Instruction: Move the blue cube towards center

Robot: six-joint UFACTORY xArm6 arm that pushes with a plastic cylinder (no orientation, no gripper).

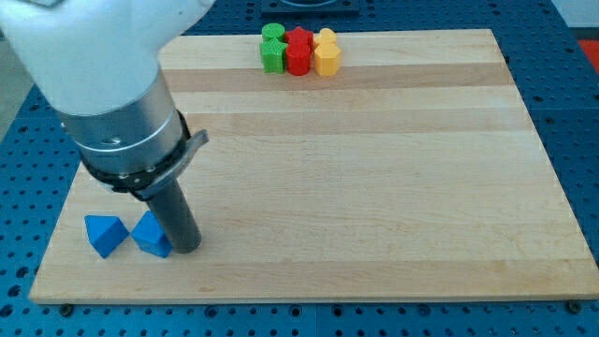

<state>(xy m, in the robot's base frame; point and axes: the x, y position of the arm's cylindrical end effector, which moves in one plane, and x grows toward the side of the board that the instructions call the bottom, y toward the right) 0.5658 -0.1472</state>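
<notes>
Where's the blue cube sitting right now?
The blue cube is near the board's bottom-left corner in the camera view, just right of the other blue block, with my tip against its right side.

The board [356, 187] is pale wood with faint lengthwise bands of lighter and darker grain, lying on a blue surface [580, 56]. Near its top edge sit two green blocks [272, 50], two red blocks [299, 51] and two yellow blocks [327, 52]; near the bottom-left corner are two blue blocks [104, 234] [150, 235]. The rod [176, 220] is dark grey, under a silver-grey collar [126, 131] and white arm [84, 37].
</notes>
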